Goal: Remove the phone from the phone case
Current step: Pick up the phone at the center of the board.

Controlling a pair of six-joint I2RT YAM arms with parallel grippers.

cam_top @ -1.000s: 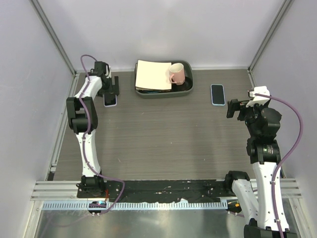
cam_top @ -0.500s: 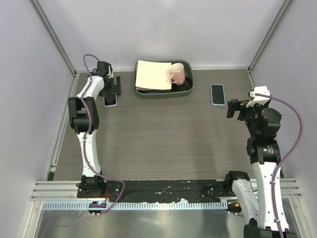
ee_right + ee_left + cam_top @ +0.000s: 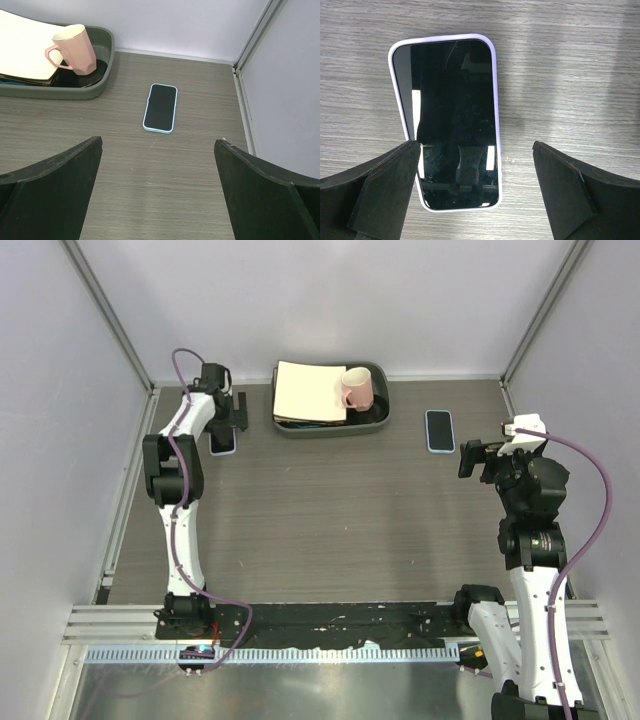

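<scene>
Pink mug (image 3: 356, 390) and cream pad (image 3: 305, 390) in a dark green tray (image 3: 330, 430) on wood-grain table (image 3: 330, 500).

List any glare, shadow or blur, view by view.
Left wrist: the lilac-cased phone has a screen that mirrors bright patches and dark shapes, and soft shadow bands cross the table beside it. Right wrist: the blue-cased phone is sharp with no glare, and the right fingers are dark foreground wedges. Top external: the light is even and the shadows faint.

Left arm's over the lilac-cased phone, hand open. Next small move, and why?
Probably centre the left hand over the lilac-cased phone before lowering: the hand is open, but one finger overlaps the case's edge while the other stands well clear of it.
</scene>
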